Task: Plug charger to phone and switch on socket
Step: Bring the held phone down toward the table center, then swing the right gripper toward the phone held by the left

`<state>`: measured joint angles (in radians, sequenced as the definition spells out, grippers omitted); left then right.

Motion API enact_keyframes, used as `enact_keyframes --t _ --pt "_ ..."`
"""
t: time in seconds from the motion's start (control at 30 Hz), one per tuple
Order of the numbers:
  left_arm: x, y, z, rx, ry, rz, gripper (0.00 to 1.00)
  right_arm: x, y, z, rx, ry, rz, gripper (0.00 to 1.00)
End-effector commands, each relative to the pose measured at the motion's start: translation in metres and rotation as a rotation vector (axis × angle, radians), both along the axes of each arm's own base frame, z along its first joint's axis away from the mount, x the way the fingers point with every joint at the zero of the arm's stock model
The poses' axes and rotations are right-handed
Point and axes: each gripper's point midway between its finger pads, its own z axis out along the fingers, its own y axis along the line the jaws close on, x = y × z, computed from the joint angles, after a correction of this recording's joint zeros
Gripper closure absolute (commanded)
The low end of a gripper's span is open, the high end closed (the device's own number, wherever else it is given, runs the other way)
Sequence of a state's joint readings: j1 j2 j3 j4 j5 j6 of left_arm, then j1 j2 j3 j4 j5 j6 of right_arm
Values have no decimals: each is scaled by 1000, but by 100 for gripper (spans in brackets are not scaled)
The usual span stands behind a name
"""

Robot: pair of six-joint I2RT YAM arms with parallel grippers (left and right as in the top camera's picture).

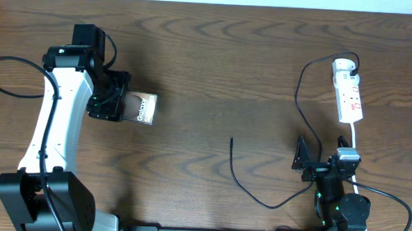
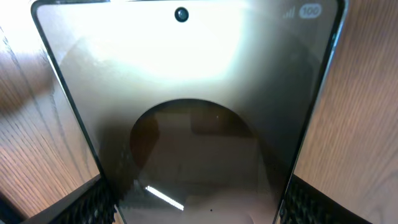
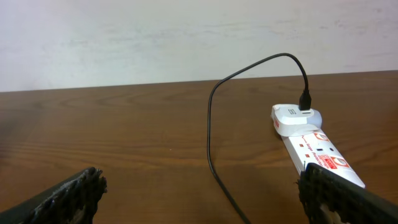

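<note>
The phone [image 1: 143, 108] shows its front screen with "Galaxy" lettering at the left of the table. My left gripper [image 1: 117, 101] is shut on its left end. In the left wrist view the phone's glossy face [image 2: 186, 93] fills the frame between my fingers [image 2: 199, 202]. The black charger cable [image 1: 299, 99] runs from its plug in the white socket strip [image 1: 349, 94] down and round to a free tip [image 1: 231, 139] mid-table. My right gripper [image 1: 322, 161] is open and empty just below the strip. Its view [image 3: 199, 193] shows the cable [image 3: 210, 124] and strip [image 3: 311, 146].
The strip's thick white cord [image 1: 355, 139] runs down past my right gripper. The table's far edge and a pale wall [image 3: 186, 37] lie behind the strip. Bare wood [image 1: 222, 67] lies between the two arms.
</note>
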<state>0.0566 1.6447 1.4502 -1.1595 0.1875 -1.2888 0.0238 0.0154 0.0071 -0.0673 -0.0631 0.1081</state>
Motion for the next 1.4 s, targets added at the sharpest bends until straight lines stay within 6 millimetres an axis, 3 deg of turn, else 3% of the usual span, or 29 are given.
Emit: enact_keyframes --t 0.0,0.1,0.3,0.4,0.5,0.6,0.7,0.8,1.0,1.1,1.3,1.37 --pt "0 7 -3 41 14 2 93 0 1 1 14 -3 4 1" --pt "2 1 -2 11 5 -2 93 0 3 10 20 -42 14 1" --pt "3 0 -2 5 0 -3 93 -2 -5 55 19 -227 -29 1" --pt "4 0 -2 5 -4 -3 92 -9 19 74 2 -307 113 1" --pt "5 -2 -1 -6 -9 -9 93 -11 34 71 -50 -276 195 1" --pt "8 -4 -1 -20 -21 -11 93 -6 32 70 -88 -195 189 1" --pt "11 -4 0 -19 -32 -11 93 10 37 93 -132 -107 219 1" --pt "11 -4 0 -19 -31 -11 93 29 55 116 -136 -16 337 1" --pt "10 -4 0 -19 -31 -11 93 82 106 139 25 335 686 1" --pt "11 -6 0 -34 -32 -13 93 100 141 151 181 455 973 1" --pt "11 -10 1 -56 -33 -16 93 127 176 161 516 493 1434 1" --pt "11 -11 1 -64 -34 -16 93 144 182 142 622 612 1423 1"
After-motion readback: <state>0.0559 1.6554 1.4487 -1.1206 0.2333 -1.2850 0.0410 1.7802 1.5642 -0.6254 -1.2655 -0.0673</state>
